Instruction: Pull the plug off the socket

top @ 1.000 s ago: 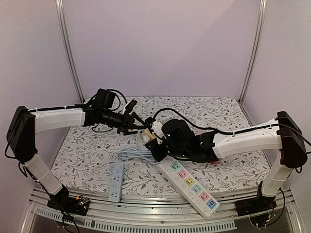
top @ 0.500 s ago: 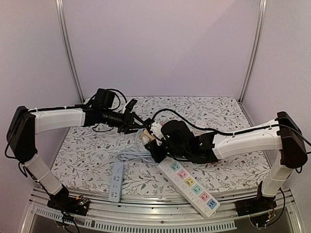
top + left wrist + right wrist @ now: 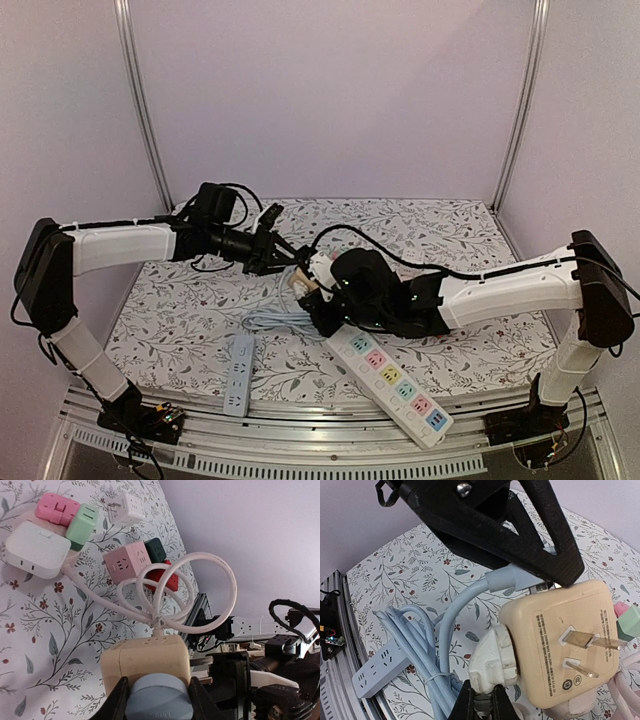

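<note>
A cream cube socket [image 3: 145, 662] hangs above the table between my two grippers. A round blue-grey plug [image 3: 159, 700] sits in one face of it. My left gripper [image 3: 157, 684] is shut on that plug, one finger against each side. In the right wrist view the same plug [image 3: 520, 576] lies under the left gripper's black fingers [image 3: 520, 525], and its blue cable curves down to the table. A white plug [image 3: 492, 661] sits in another face of the cube socket [image 3: 560, 645]. My right gripper [image 3: 481, 696] is shut on the white plug's neck. The cube's own three prongs point outward.
A coiled blue cable [image 3: 278, 320] lies under the cube. A small grey power strip [image 3: 238, 372] and a long white strip with coloured sockets [image 3: 395, 385] lie near the front edge. Pink, green, white and red cube adapters [image 3: 127, 562] and looped white cable [image 3: 200, 595] sit further back.
My left gripper's fingers have drawn in onto the blue-grey plug. The right gripper and the cube have stayed almost in place.
</note>
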You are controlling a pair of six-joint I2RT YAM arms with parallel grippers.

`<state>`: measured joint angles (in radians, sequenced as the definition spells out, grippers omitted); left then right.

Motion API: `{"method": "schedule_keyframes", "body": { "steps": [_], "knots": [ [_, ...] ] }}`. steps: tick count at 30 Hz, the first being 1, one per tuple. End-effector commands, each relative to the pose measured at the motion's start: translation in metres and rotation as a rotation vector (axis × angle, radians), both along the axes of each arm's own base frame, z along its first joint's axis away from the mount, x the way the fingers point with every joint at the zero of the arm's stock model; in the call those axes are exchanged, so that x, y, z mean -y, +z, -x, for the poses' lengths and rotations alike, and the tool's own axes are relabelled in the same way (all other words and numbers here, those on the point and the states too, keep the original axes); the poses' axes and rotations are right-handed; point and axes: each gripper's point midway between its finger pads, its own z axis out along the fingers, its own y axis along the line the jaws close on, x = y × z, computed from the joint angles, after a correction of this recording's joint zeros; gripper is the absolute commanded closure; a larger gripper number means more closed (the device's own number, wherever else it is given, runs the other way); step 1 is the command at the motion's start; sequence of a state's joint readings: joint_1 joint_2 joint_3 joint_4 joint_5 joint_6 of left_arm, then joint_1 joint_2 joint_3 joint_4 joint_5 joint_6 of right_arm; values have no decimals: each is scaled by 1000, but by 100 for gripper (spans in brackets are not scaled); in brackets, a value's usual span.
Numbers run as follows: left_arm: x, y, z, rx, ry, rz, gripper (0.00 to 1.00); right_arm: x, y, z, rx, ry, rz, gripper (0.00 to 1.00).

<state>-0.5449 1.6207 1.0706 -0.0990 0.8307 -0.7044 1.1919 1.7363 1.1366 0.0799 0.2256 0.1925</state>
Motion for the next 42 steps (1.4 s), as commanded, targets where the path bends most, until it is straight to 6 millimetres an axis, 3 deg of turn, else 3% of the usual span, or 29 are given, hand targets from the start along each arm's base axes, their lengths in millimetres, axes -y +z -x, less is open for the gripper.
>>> {"method": "schedule_keyframes", "body": {
  "steps": [1,8,18,28,33,42],
  "knots": [
    [8,9,15,-2,-105,37,82,-2,80,1,156,27,-126,100],
    [5,10,14,27,-104,6,83,-1,80,2,183,55,-72,100],
    [1,10,7,68,-38,2,86,20,82,-30,102,-251,-169,100],
    [0,16,7,85,-35,15,86,19,86,-38,33,-295,-210,100],
    [1,17,9,77,-54,13,86,5,87,-26,43,-170,-194,100],
    [-1,24,10,76,-98,4,86,-20,94,28,114,146,-137,100]
  ]
}}
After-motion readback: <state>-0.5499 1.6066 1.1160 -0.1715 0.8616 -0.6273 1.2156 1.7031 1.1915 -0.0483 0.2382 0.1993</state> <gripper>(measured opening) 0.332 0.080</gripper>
